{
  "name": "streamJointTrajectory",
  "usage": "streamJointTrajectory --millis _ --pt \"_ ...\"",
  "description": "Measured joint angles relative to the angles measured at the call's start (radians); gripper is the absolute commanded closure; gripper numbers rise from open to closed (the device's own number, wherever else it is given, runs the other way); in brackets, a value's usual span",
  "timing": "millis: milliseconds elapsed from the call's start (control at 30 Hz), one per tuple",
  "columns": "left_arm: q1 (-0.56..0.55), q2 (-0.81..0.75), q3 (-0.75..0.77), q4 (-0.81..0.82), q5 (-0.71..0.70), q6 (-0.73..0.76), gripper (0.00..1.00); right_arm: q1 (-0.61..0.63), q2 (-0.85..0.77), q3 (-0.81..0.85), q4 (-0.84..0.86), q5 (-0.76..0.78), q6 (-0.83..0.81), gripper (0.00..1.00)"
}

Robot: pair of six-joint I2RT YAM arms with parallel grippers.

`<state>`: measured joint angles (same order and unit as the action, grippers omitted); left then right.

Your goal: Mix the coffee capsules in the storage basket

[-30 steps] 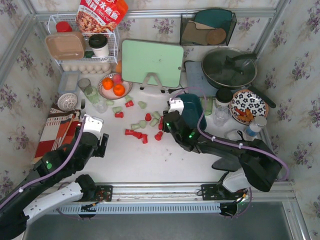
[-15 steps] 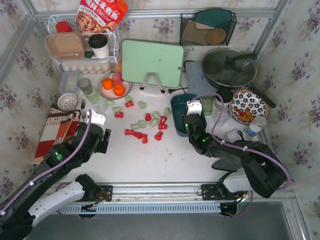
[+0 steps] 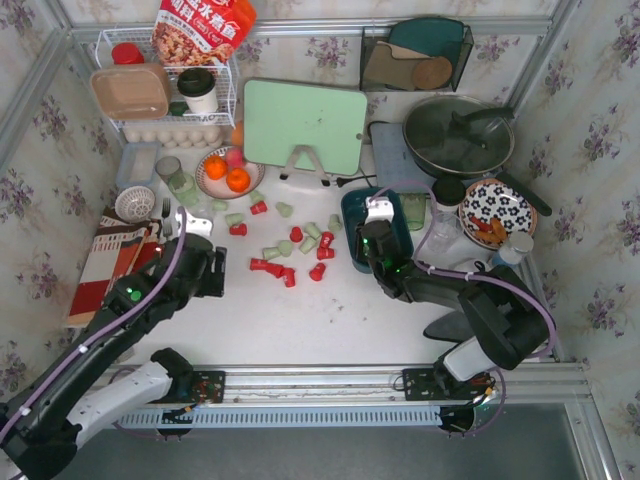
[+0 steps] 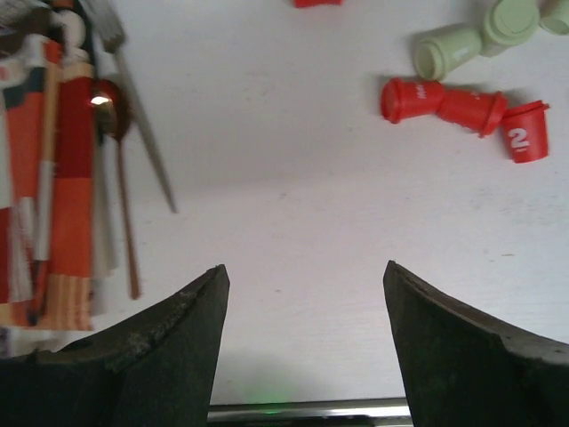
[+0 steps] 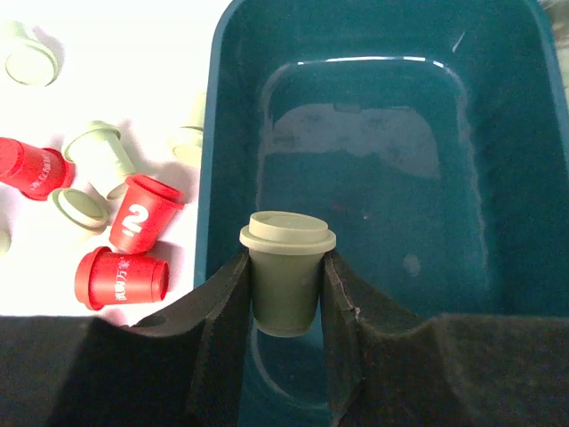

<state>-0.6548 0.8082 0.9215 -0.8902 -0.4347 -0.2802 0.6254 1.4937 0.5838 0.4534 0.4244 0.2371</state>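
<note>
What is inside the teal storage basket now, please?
The storage basket shows a bare floor where it is visible. The right gripper holds one pale green capsule over its near end. The fingers and that capsule cover the nearest strip of floor.

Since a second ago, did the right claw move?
Yes. The right gripper slid right, away from the loose pods and toward the patterned bowl; it now hangs over the tub.

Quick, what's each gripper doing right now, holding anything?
Left gripper: open, empty.
Right gripper: shut on a pale green coffee capsule over the storage basket.
</note>
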Motion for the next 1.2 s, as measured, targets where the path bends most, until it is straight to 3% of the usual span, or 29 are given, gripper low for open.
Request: streamJointTrajectory --millis 167,400,900,1033,1200 --pt "0.0 0.096 -0.069 0.126 0.08 -0.088 0.27 -0.039 0.007 0.011 -0.051 -0.065 0.053 0.49" --pt "-0.022 0.377 -0.005 0.242 0.095 -0.143 0.27 -0.073 0.002 0.018 -0.1 -0.166 0.106 0.33" --pt "-0.061 0.784 0.095 0.433 0.048 -0.192 0.34 -0.074 -0.12 -0.004 -0.137 -0.221 0.127 0.32" --pt "-0.059 0.857 0.121 0.449 0.015 -0.196 0.48 -0.075 -0.137 -0.01 -0.135 -0.225 0.127 0.32" --pt "-0.048 0.913 0.145 0.454 -0.003 -0.211 0.51 -0.075 -0.145 -0.015 -0.129 -0.236 0.128 0.32"
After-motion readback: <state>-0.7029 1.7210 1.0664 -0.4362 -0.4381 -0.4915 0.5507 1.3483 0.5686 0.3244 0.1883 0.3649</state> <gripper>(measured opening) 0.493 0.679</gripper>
